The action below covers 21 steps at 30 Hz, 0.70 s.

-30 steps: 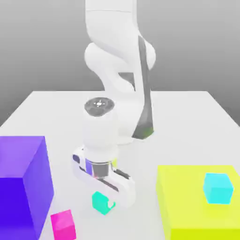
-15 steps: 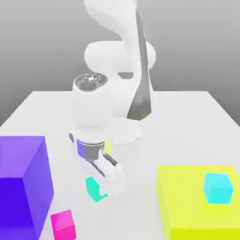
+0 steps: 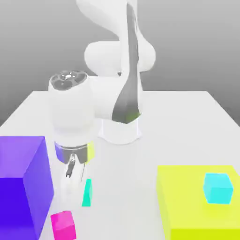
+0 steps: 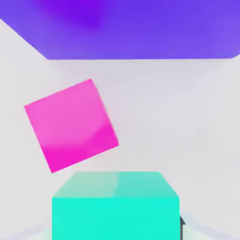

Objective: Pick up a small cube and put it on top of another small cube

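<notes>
You saw the gripper [image 3: 77, 190] carry the teal cube [image 3: 86, 192] up off the table [image 3: 187, 122] and toward the exterior view's left, close above the magenta cube [image 3: 63, 225].

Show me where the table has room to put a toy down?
Most room lies on the white table behind the yellow block, beside the arm's base. The strip between teal cube and yellow block is bare too. It's crowded near the purple block, magenta cube and pincer.
</notes>
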Each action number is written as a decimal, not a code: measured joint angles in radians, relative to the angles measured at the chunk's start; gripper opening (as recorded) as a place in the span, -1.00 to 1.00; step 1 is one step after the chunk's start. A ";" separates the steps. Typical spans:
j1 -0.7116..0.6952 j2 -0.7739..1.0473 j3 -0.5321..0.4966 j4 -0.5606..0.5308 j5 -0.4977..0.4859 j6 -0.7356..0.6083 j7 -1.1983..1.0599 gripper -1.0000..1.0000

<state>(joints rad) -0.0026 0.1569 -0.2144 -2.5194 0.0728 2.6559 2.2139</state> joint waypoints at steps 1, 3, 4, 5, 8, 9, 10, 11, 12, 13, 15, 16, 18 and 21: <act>0.001 0.002 -0.006 0.010 0.002 -0.007 0.036 -1.00; 0.003 0.005 -0.020 0.029 0.006 -0.022 0.108 -1.00; 0.004 0.006 -0.026 0.038 0.008 -0.029 0.144 -1.00; 0.001 0.007 -0.029 0.047 0.009 -0.036 0.180 -1.00; 0.005 0.010 -0.051 0.076 0.012 -0.058 0.290 -1.00; 0.006 0.011 -0.058 0.085 0.014 -0.064 0.326 -1.00; 0.006 0.012 -0.065 0.094 0.015 -0.070 0.362 -1.00; 0.004 0.031 -0.064 0.100 0.026 -0.057 0.372 -1.00; -0.002 0.058 -0.058 0.104 0.042 -0.035 0.370 -1.00; -0.009 0.089 -0.049 0.108 0.061 -0.007 0.361 -1.00; -0.030 0.157 -0.020 0.113 0.098 0.054 0.338 1.00; -0.030 0.157 -0.020 0.113 0.098 0.054 0.338 1.00; -0.030 0.157 -0.020 0.113 0.098 0.054 0.338 1.00; -0.036 0.174 -0.013 0.115 0.108 0.068 0.331 1.00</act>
<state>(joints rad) -0.0383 0.3314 -0.2271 -2.4048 0.1806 2.7237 2.5449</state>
